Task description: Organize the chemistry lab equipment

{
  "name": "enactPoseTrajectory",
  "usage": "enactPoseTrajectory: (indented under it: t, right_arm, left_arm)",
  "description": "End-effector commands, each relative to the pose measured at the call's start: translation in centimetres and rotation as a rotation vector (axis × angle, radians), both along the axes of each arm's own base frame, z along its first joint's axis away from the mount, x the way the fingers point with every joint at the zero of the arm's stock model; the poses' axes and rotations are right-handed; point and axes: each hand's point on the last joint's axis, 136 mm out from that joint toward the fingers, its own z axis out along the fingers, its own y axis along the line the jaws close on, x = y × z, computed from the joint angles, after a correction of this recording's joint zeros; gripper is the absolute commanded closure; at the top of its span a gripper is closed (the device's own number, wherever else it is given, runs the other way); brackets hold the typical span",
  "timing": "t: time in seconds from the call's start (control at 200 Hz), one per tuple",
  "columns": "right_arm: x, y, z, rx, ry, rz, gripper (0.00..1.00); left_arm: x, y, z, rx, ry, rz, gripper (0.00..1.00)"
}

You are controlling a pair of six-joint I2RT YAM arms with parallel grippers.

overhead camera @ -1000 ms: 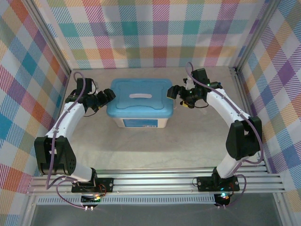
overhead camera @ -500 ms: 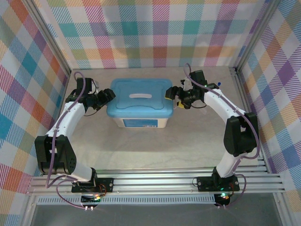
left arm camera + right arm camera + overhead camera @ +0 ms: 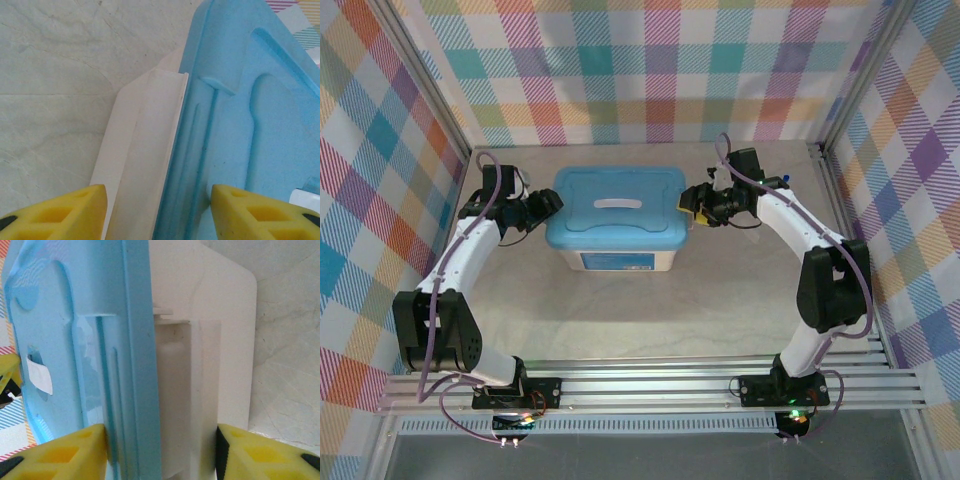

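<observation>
1. Two arm bases sit bolted to the rail [image 3: 650, 385] at the near edge. The bare table [image 3: 650, 315] stretches beyond them, unchanged from a second ago.
2. Mid-table, toward the back, a translucent white tub [image 3: 665, 260] stands with a blue lid [image 3: 640, 225] lying flat on top. Neither has shifted across the three looks.
3. Left gripper [image 3: 550, 204] is at the tub's left end. In its wrist view the yellow fingers [image 3: 60, 210] straddle the tub's white lip and the lid's edge, one on the table side and one over the lid top. The jaws are part-way in; I cannot tell whether they press yet. In the top view its position matches a second ago.
4. Right gripper [image 3: 691, 203] is at the tub's right end. Its fingers [image 3: 65, 450] bracket the lid edge and the white end lip, close on both sides. Contact is uncertain, so I cannot tell clamped from loose. Half a second ago it reached slightly further over the lid's corner; now it sits a touch back to the right.
5. A thin blue-tipped tube [image 3: 783, 181] lies on the table just beyond the right forearm, well apart from the tub. A second ago the arm covered that spot. It is too small to tell more.
</observation>
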Motion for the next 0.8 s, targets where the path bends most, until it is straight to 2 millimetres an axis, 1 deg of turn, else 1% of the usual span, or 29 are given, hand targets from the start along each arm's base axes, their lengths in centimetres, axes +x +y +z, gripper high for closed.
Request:
enactPoseTrajectory:
  t: [0.0,0.11,0.24,0.42,0.665,0.795]
  right_arm:
    - [-0.2,0.7,2.6,0.011,-0.072,0.031,0.46]
    - [-0.2,0.8,2.7,0.005,-0.073,0.033,0.47]
    - [-0.3,0.9,3.1,-0.012,-0.087,0.037,0.49]
    - [-0.5,1.5,4.1,-0.031,-0.111,0.046,0.51]
    - [-0.8,2.0,4.6,-0.057,-0.122,0.06,0.54]
    - [-1.0,2.7,4.9,-0.072,-0.131,0.079,0.54]
  left_arm:
    - [-0.6,-0.1,1.6,0.043,-0.05,-0.014,0.44]
    - [-0.8,-0.9,2.3,0.07,-0.068,-0.039,0.46]
    - [-1.2,-2.1,2.7,0.109,-0.075,-0.08,0.5]
    - [-1.4,-2.8,2.6,0.129,-0.07,-0.101,0.51]
    - [-1.7,-3.6,2.6,0.142,-0.07,-0.122,0.52]
    - [-1.7,-4.1,2.5,0.146,-0.066,-0.134,0.52]
